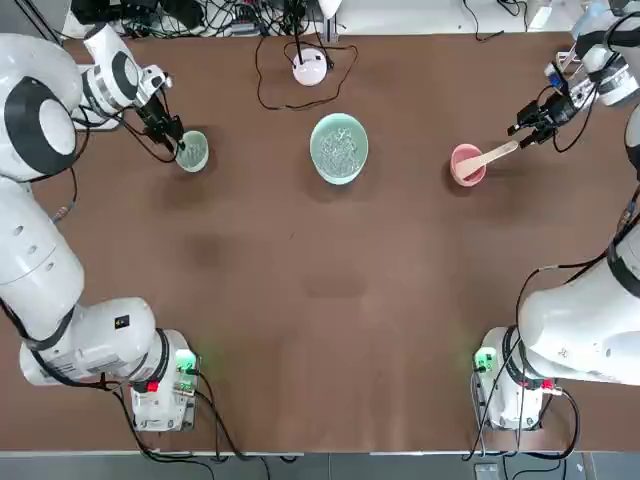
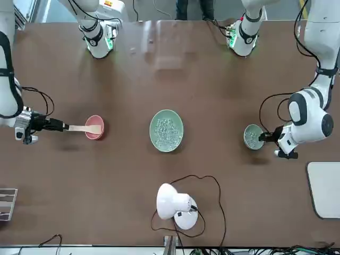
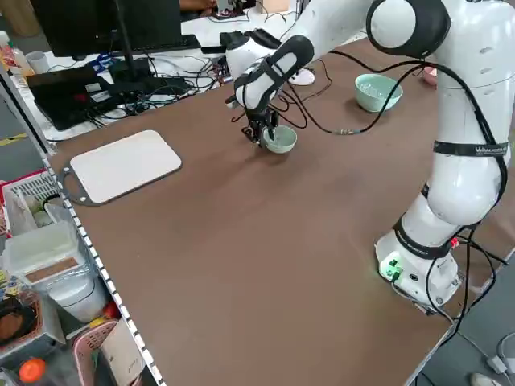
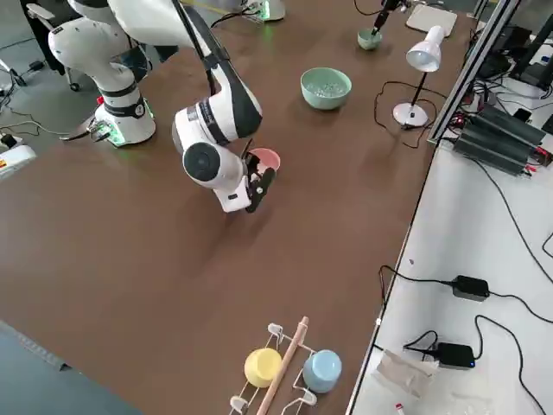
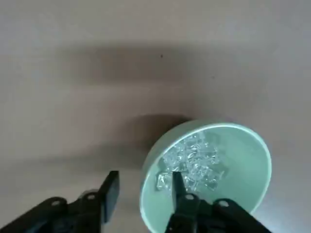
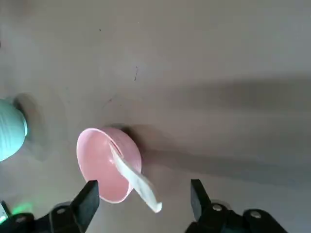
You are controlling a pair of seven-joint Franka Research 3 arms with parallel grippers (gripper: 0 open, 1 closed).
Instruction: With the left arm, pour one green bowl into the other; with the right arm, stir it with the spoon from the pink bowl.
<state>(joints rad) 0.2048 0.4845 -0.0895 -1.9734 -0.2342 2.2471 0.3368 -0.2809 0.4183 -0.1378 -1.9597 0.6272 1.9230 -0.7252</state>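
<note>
From the top, the left gripper (image 5: 145, 178) is open, its fingers on both sides of the wall of the small green bowl (image 5: 150, 187), at 9 o'clock from the big green bowl (image 1: 338, 172). The left wrist view shows glassy bits that the left side view doesn't. At 3 o'clock, the smooth pink bowl (image 1: 463, 160) holds the flat, woody spoon (image 1: 495, 157), handle toward 2 o'clock, by the open right gripper (image 6: 145, 190).

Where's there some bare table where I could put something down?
The widest bare patch lies between the two arms' bases, on the robot's side of the large green bowl. It's crowded at the small green bowl with the left gripper, and where the right gripper nears the spoon in the pink bowl.
</note>
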